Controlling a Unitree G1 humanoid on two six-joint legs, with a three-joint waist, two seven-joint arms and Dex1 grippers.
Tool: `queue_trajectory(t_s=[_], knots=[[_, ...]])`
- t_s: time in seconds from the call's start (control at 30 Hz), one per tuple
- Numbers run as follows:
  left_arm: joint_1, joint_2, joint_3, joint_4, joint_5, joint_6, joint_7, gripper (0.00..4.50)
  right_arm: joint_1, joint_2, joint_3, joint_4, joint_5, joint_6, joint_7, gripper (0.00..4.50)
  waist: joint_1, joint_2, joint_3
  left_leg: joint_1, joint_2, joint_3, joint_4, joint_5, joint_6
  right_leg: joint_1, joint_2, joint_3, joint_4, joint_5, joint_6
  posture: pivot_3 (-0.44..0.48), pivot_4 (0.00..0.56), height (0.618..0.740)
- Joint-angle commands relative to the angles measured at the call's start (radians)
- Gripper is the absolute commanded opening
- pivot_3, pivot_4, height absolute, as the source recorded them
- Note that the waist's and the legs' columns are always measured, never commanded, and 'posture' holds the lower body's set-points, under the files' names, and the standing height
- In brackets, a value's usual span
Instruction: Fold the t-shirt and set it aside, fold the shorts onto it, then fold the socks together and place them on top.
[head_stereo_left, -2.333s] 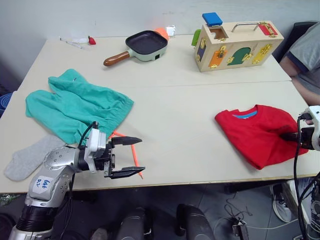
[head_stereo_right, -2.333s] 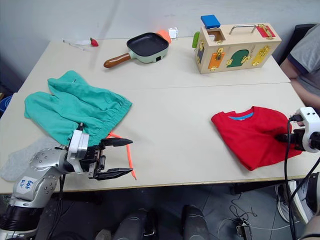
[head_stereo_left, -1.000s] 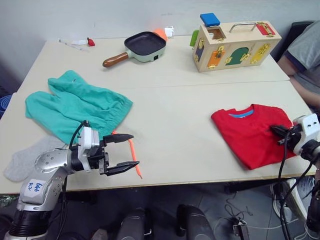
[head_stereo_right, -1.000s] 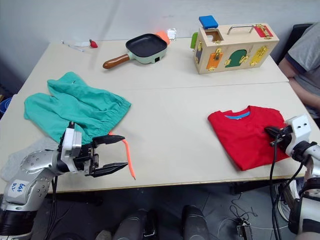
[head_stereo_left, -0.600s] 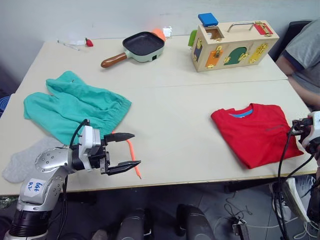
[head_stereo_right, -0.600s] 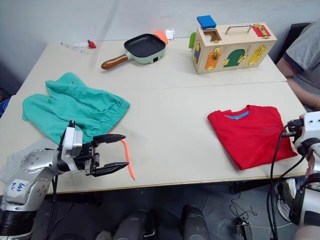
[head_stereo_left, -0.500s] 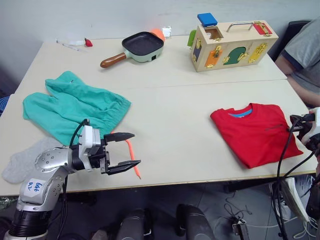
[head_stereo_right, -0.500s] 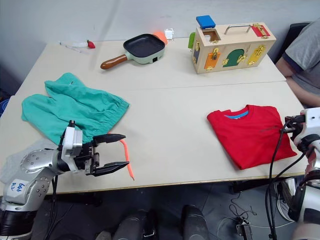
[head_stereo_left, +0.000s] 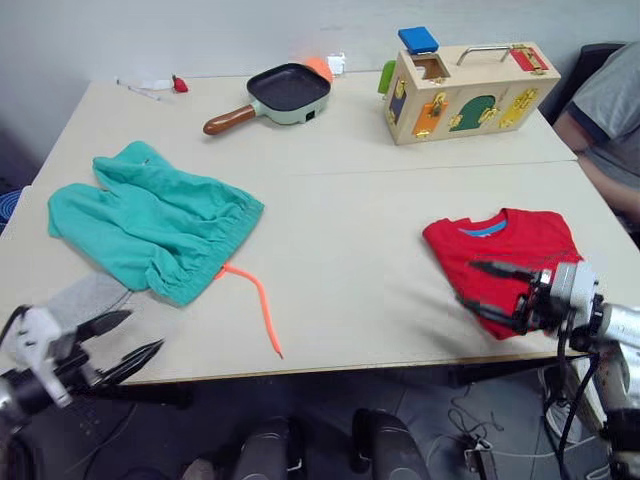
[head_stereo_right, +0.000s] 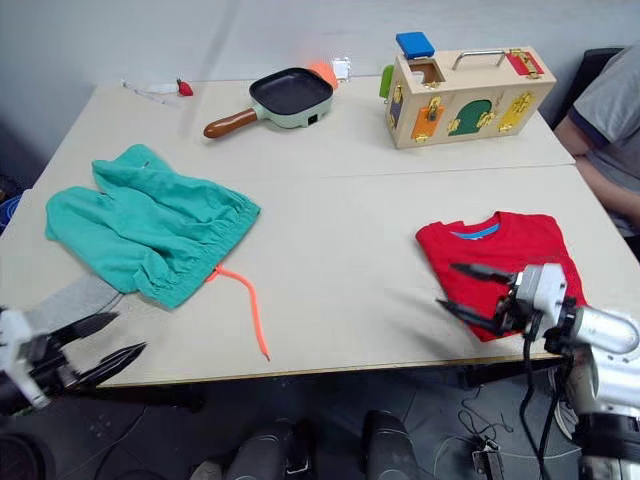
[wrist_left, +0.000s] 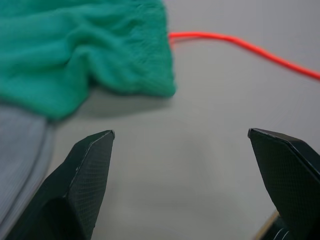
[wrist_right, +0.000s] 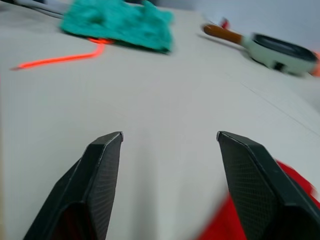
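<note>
The red t-shirt (head_stereo_left: 515, 255) lies folded at the table's right front. The teal shorts (head_stereo_left: 150, 225) lie spread at the left, their orange drawstring (head_stereo_left: 255, 300) trailing toward the front edge. One grey sock (head_stereo_left: 85, 298) peeks out beside the shorts' front hem. My right gripper (head_stereo_left: 466, 283) is open, fingers pointing left over the t-shirt's front left corner, holding nothing. My left gripper (head_stereo_left: 143, 331) is open and empty, low at the front left by the table edge, near the sock. In the left wrist view, the shorts (wrist_left: 85, 45) and sock (wrist_left: 20, 150) lie ahead of the open fingers.
A frying pan (head_stereo_left: 290, 88) and a wooden latch box (head_stereo_left: 470, 90) stand at the back of the table. A person (head_stereo_left: 610, 110) sits at the right side. Small items (head_stereo_left: 160, 84) lie at the back left corner.
My right gripper opened and swung from the t-shirt's right edge to its front left corner. My left arm drew back from the drawstring toward the front left corner.
</note>
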Motion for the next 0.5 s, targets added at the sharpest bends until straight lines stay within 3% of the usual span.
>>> queue_trajectory(t_s=[0.03,0.1,0.3,0.5], knots=[[0.081,-0.018,0.111,-0.001,-0.003,-0.055,-0.005,4.50,0.064,0.011,-0.011,-0.054,0.057,0.001,0.028,3.04,0.004,-0.004,-0.002,0.000,0.000,-0.001,0.000,0.000,0.000,0.000,0.000,0.000,-0.001,0.000,0.000,0.000,0.150,0.740],[0.123,-0.020,0.147,-0.011,-0.005,-0.055,0.000,4.50,0.108,0.000,0.001,-0.068,0.073,0.034,0.051,3.04,0.010,-0.005,-0.003,0.000,0.000,-0.002,-0.001,-0.004,0.004,-0.002,0.000,0.000,-0.005,0.000,-0.001,0.000,0.150,0.740],[0.183,-0.005,0.188,-0.065,-0.005,-0.014,0.029,4.50,0.130,0.004,0.012,-0.080,0.056,0.028,0.047,4.47,0.014,-0.005,-0.003,0.000,0.000,0.000,-0.005,-0.004,-0.001,-0.002,0.000,0.001,-0.007,-0.001,-0.002,0.000,0.150,0.740],[0.084,0.089,0.131,-0.109,0.058,-0.042,0.034,4.50,0.128,0.115,0.049,-0.333,0.098,0.127,-0.196,4.47,0.016,-0.006,-0.003,0.001,0.000,0.000,-0.011,0.000,-0.006,-0.003,0.000,0.000,-0.006,-0.002,-0.004,0.000,0.150,0.740]])
